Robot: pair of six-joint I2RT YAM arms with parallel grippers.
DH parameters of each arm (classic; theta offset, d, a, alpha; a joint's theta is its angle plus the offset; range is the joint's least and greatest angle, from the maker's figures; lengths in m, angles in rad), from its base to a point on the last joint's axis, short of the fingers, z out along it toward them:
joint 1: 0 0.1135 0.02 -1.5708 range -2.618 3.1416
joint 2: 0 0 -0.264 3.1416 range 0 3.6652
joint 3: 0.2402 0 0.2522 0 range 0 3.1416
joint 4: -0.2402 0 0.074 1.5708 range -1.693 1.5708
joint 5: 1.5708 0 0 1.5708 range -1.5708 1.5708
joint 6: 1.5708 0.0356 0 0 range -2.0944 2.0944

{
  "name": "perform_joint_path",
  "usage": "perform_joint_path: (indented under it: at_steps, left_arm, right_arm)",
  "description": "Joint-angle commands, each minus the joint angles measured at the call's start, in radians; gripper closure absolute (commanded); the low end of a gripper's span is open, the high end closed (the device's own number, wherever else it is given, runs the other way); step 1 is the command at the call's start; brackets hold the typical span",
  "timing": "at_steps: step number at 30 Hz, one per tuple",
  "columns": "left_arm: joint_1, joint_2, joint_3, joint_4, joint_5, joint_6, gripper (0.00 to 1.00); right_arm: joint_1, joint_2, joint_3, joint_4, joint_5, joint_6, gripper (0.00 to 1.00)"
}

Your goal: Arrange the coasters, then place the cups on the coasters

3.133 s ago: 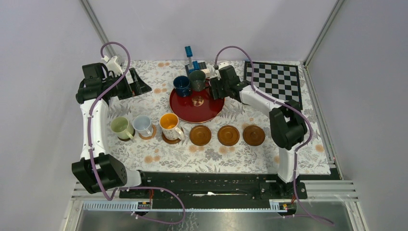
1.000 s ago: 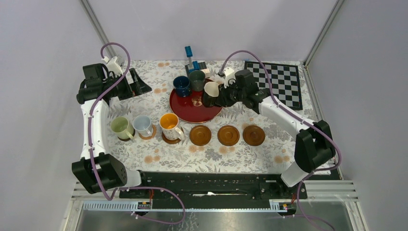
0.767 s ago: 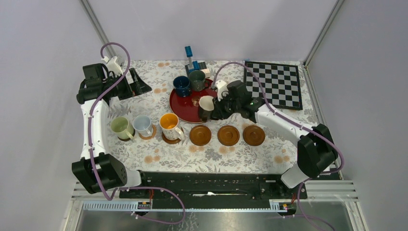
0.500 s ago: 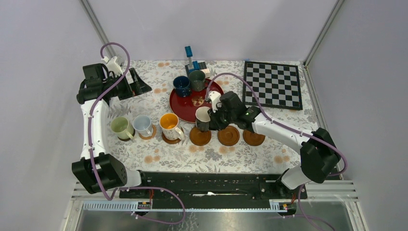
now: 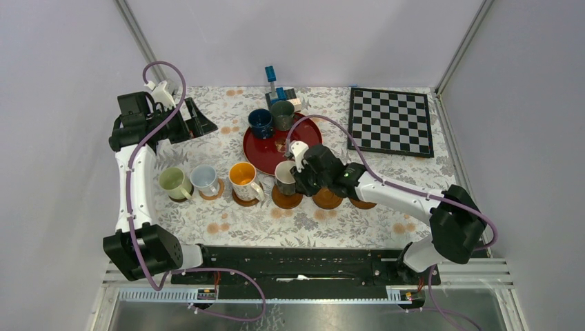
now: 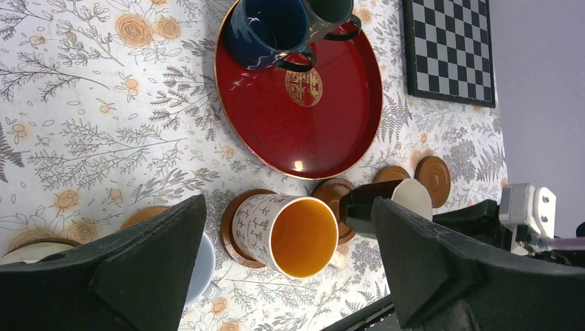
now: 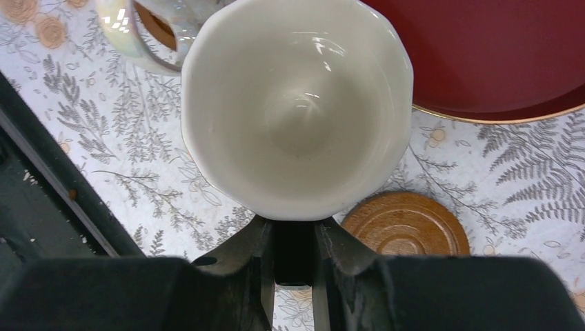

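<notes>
As I check the right wrist feed, the right gripper is clenched on the handle of the black cup, and the cup's cream inside faces straight up at the camera. Seen from overhead, the cup hangs upright just ahead of the fingertips, over a bare coaster. I cannot tell whether its base touches the wood. The next coaster lies under the gripper's body, partly hidden. Just past the held cup, further along the gripper's line, the patterned cup stands on a coaster of its own. The red tray lies just beside the gripper, on its far side from the arm bases. The left gripper hangs well apart from all this, its fingers spread wide and holding nothing.
</notes>
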Motion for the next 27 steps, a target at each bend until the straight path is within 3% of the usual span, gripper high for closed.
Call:
perform_joint_path:
  at_steps: [1, 27]
  left_arm:
    - [0.007, -0.021, -0.001, 0.042, 0.013, -0.005, 0.01]
    - [0.007, -0.026, -0.002, 0.042, 0.005, -0.006, 0.01]
  right_arm:
    - [0.043, -0.028, 0.014, 0.118, 0.039, 0.003, 1.00]
    - [0.056, 0.039, -0.014, 0.168, 0.065, 0.030, 1.00]
